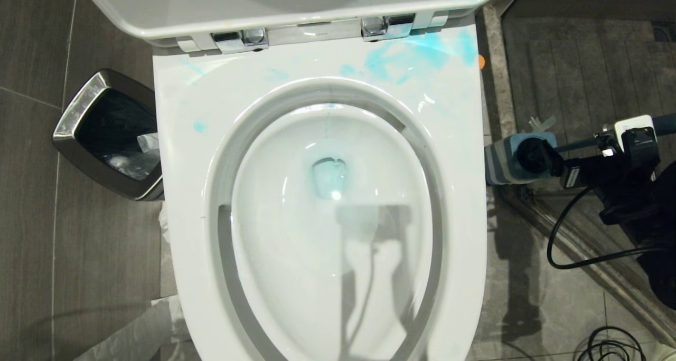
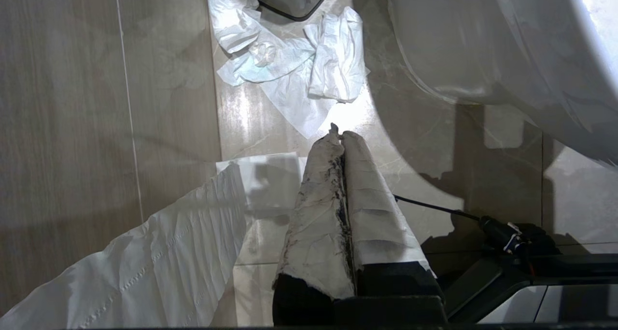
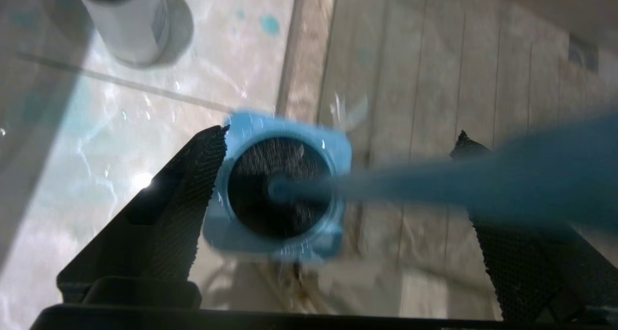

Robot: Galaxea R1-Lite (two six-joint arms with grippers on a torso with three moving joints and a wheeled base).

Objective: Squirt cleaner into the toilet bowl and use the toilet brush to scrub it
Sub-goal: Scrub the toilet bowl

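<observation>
In the head view, the toilet (image 1: pixel 322 202) is seen from above with its lid (image 1: pixel 296 7) raised. Blue cleaner (image 1: pixel 417 55) is smeared on the back of the rim, mostly toward the right hinge, and pale blue water (image 1: pixel 330 179) is seen at the bottom of the bowl. A steel bin (image 1: pixel 108 134) is placed on the floor just beside the left edge of the toilet. On the right side, the brush holder (image 1: pixel 515 158) is standing on the floor near the toilet, and the dark brush head (image 1: pixel 534 156) is seen in its mouth. The right gripper (image 1: pixel 607 158) is held just beside it, and the blue handle (image 1: pixel 663 122) runs out past it to the frame edge.

In the left wrist view, the left gripper (image 2: pixel 338 134) is shown pointing down at the tiled floor, its two wrapped fingers pressed together with nothing between them. Crumpled paper (image 2: pixel 299 64) is lying on the floor beyond the tips, close to the toilet base (image 2: pixel 492 45).

In the right wrist view, the right gripper's fingers (image 3: pixel 193 195) are spread wide. The blue holder is seen between them, with the brush head sitting inside. The handle (image 3: pixel 483 180) crosses in front of the far finger; whether it is touched cannot be told. A white bottle (image 3: pixel 128 21) is standing on the wet floor well beyond the holder.
</observation>
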